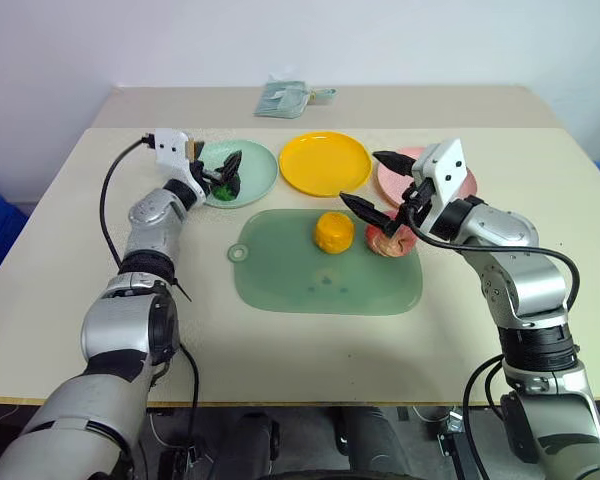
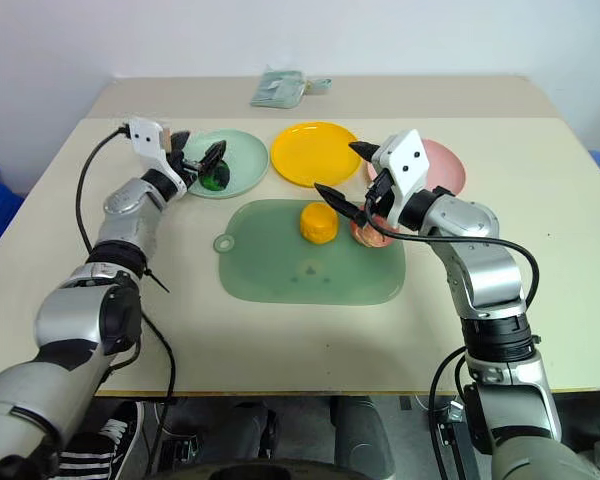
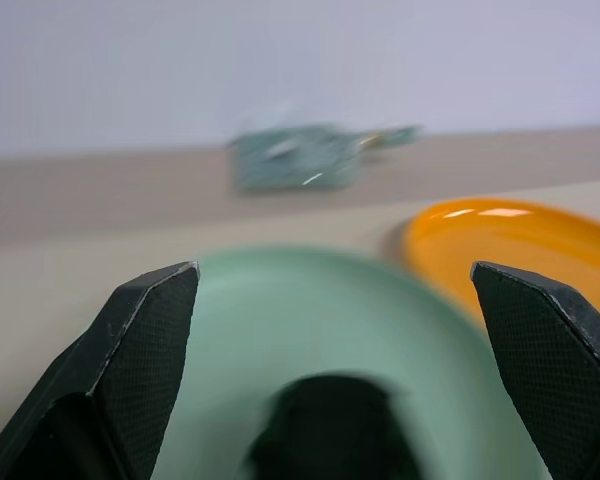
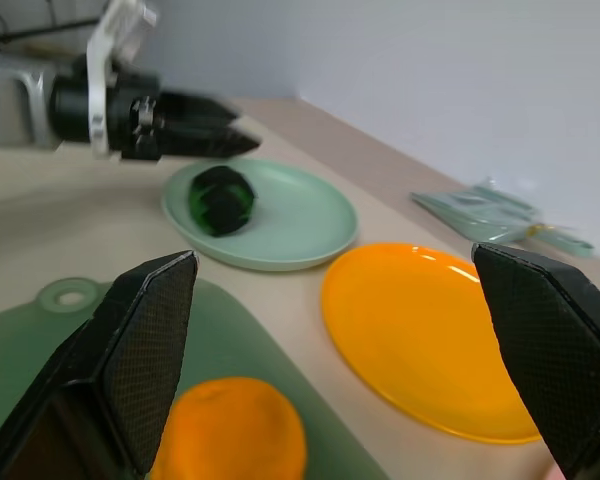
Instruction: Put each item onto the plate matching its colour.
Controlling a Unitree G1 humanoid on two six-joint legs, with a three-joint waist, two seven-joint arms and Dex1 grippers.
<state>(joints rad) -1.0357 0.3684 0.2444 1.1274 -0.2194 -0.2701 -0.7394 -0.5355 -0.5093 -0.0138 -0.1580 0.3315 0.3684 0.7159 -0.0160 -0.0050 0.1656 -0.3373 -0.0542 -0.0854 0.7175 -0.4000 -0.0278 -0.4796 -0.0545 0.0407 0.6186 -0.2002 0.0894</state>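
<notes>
While the dark ball (image 4: 221, 199) sits on my mint plate (image 1: 258, 170), my left gripper (image 1: 216, 172) is spread wide around it, gripping nothing, so I judge that item placed. My right gripper (image 1: 377, 182) hangs with its jaws fully apart over the pink fruit (image 2: 372, 231), which lies on the green board (image 1: 320, 280) beside the orange fruit (image 1: 333, 231). I should lower squarely over the pink one, keep clear of its neighbour, close gently, then carry it to the pink plate (image 2: 448, 165).
</notes>
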